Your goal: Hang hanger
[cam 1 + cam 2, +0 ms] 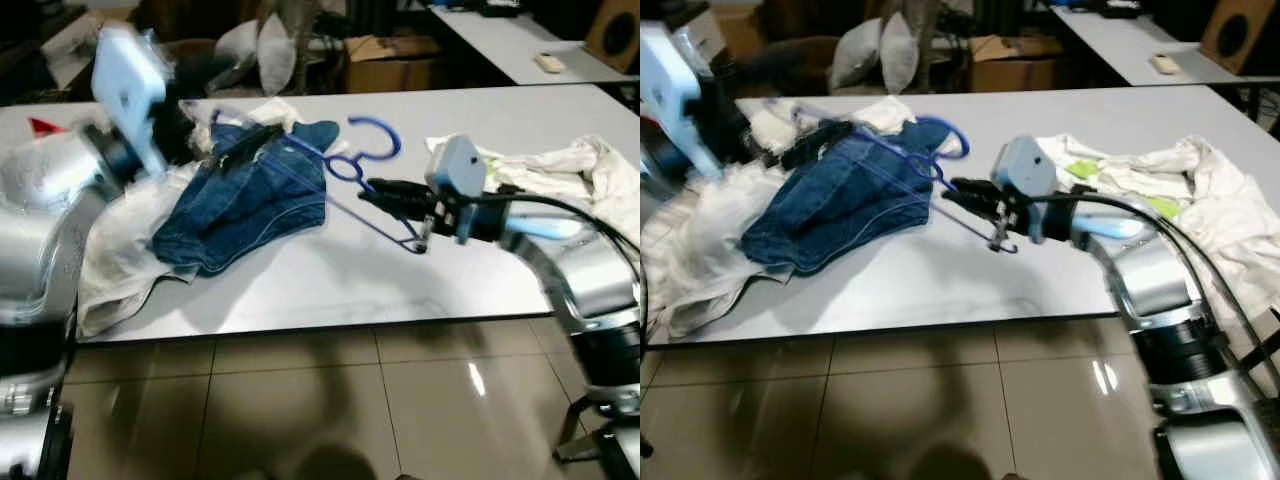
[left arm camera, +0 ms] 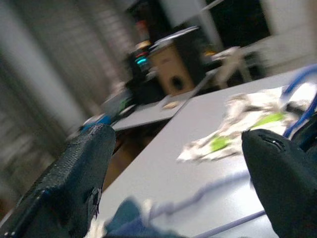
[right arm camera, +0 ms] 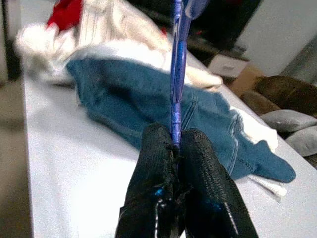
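1. We see the right gripper [image 1: 395, 200] clenched on the blue hanger [image 1: 352, 170], its two black fingers [image 3: 200, 168] pressed together around the thin blue bar.
2. The hanger is held above the white table [image 1: 330, 275], its hook curling up just beyond the gripper and its long arm running back toward the blue denim garment [image 1: 245, 205].
3. The denim garment lies crumpled on the table, partly over a white cloth [image 1: 115, 255] that spills to the near left edge.
4. Our left gripper [image 2: 178, 168] is raised at the far left of the table, its fingers spread well apart with nothing between them.
5. A second heap of white cloth with green patches [image 1: 1160, 185] lies on the right side of the table, behind the right arm.
6. Beyond the table we make out a cardboard box [image 1: 390, 60] and grey cushions [image 1: 262, 50].
7. The floor [image 1: 330, 400] before the table is glossy tile.
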